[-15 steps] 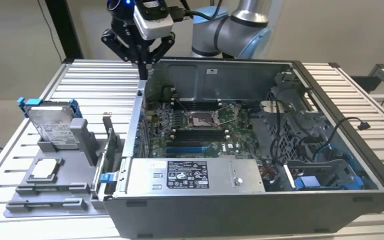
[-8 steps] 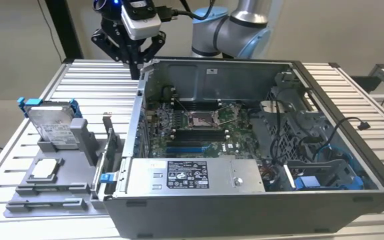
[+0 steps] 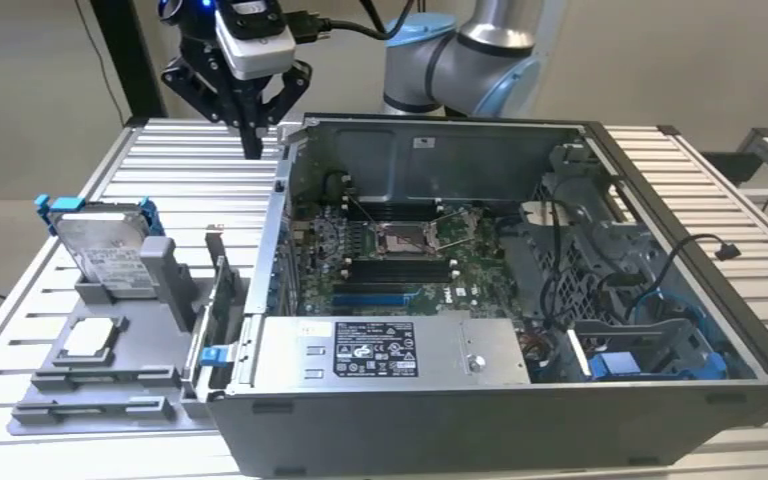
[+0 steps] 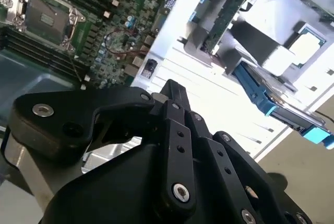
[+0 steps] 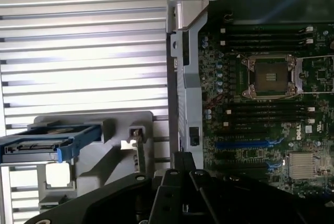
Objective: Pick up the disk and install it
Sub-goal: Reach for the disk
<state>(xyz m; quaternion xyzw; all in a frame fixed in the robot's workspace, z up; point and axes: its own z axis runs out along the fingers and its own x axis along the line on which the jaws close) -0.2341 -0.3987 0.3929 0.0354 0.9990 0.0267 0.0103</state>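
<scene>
The claw (image 3: pixel 253 147) hangs above the slatted tabletop (image 3: pixel 157 170), just beside the far corner of the open computer case (image 3: pixel 464 155) on the exterior view's left. Its fingers are drawn together to a narrow point and hold nothing; both wrist views show the same closed tips (image 4: pixel 175 89) (image 5: pixel 182 157) over the case's side wall. The disk (image 3: pixel 97 245) stands upright on its edge in a grey holder (image 3: pixel 117 377) on the tabletop, outside the case on the exterior view's left and well apart from the claw. Its label faces the camera, and the blue frame shows at the upper corners. In the first wrist view the disk (image 5: pixel 47 140) is seen edge-on from above; in the second wrist view its blue frame (image 4: pixel 276 104) runs along the holder. A small square chip (image 3: pixel 91 338) lies flat on the holder in front of the disk. Inside the case, the green circuit board (image 3: pixel 351 270) lies exposed with the processor socket (image 3: pixel 400 238) near its middle, and a grey power-supply box (image 3: pixel 371 350) sits along the near wall. The arm (image 3: pixel 471 50) rises behind the case.
</scene>
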